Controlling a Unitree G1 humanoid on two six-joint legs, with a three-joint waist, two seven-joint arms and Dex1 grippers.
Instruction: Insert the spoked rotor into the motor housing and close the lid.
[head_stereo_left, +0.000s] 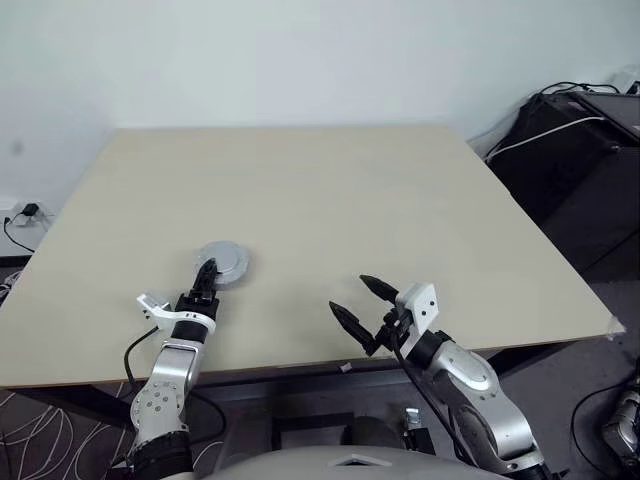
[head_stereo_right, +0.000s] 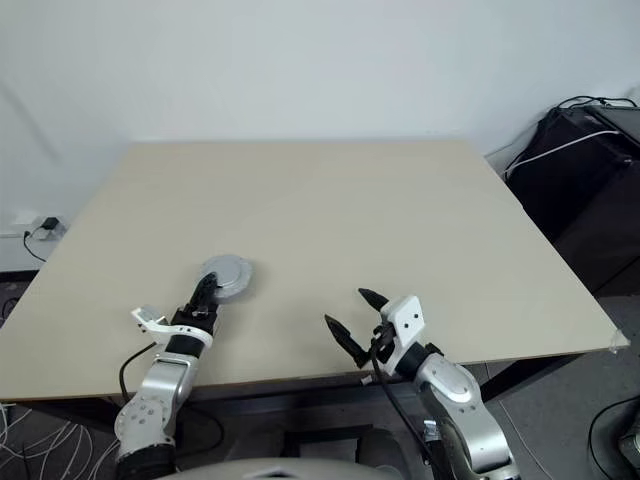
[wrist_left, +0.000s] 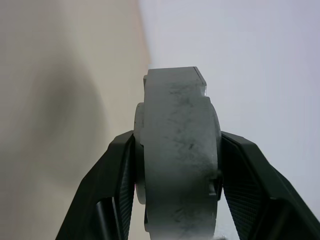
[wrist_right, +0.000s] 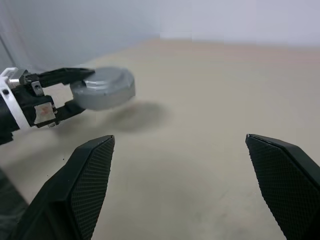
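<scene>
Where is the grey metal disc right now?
The grey disc is clamped edge-on in the left hand, over the near left part of the table. The right wrist view shows it lifted above its own shadow; the right hand is open, apart from it.

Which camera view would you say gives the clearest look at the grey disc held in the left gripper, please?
The right wrist view: it shows the grey disc whole, clamped by the left gripper above its shadow. The left wrist view shows it edge-on; the eye views show it small from above.
</scene>
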